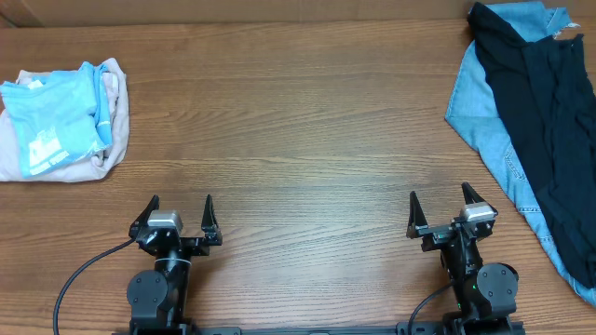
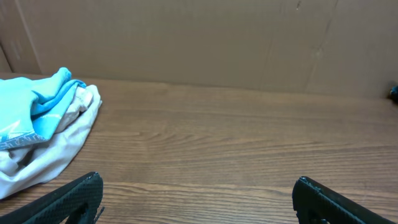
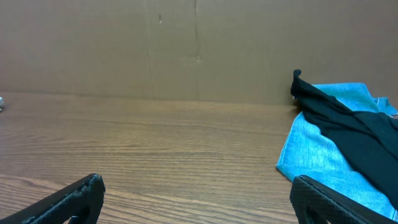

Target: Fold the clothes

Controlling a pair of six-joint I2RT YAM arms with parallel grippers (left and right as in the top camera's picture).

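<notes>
Because nothing lies across the middle of the wooden table (image 1: 298,112), we judge that this broad stretch serves as working ground where a garment can be spread flat and folded. At the far right we see the biggest heap, a denim-blue garment (image 1: 477,112) with a black garment (image 1: 549,121) draped over it. It sits off to the side and runs partly out of the overhead view, probably so that it does not get in the way. At the far left sits a smaller bundle: beige trousers (image 1: 14,160) underneath and, resting on them, the sky-blue T-shirt (image 1: 56,116), gathered into a compact, rumpled packet (its lettering is too small for us to read). We cannot say whether that counts as a finished fold, since its edges look uneven. It lies well apart from both arms, so any further work on it would call for a reach across to the left. Nearest the front edge, the left gripper (image 1: 181,200) and the right gripper (image 1: 440,193) both point away from their bases, fingers spread wide with nothing between them. They sit well above the wood, apparently at rest.
</notes>
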